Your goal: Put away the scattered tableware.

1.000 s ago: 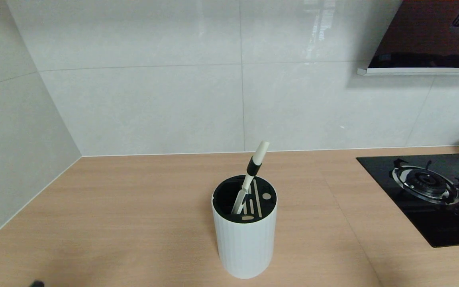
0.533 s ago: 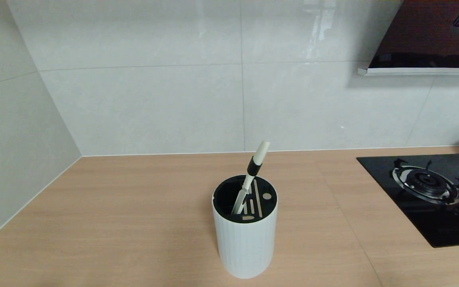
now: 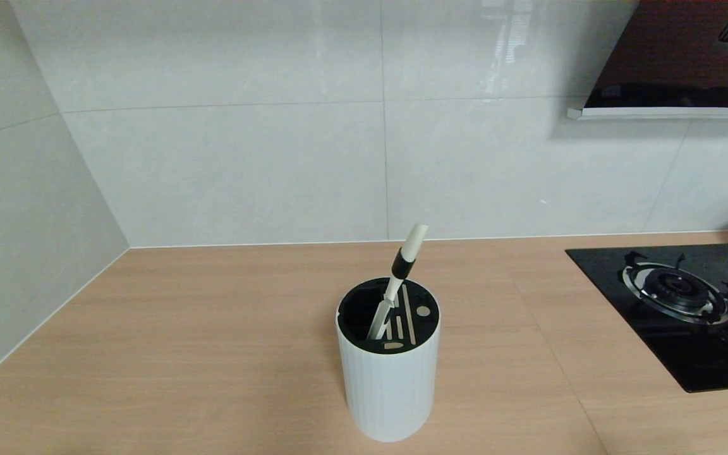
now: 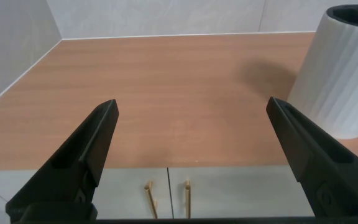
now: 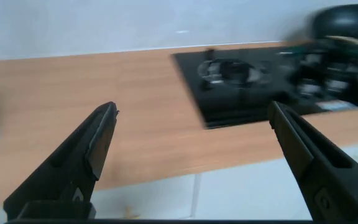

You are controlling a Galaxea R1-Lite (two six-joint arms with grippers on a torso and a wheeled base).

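The knife (image 3: pixel 402 272) leans in a slot of the white ribbed holder (image 3: pixel 389 385), its blade tip hidden inside and its cream handle sticking out. The holder stands near the tabletop's (image 3: pixel 212 328) front edge, with the stove (image 3: pixel 673 303) at the right edge. The left tool (image 4: pixel 191 106) and right tool (image 5: pixel 192 109) hang off that front edge, the 2 spread wide and holding nothing.

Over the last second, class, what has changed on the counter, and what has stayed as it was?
The left gripper, whose dark fingers reached over the counter's near left corner a second ago, has drawn back toward the robot, open and empty. Nothing was taken or let go. The knife still leans in the white holder; neither it nor the stove has moved.
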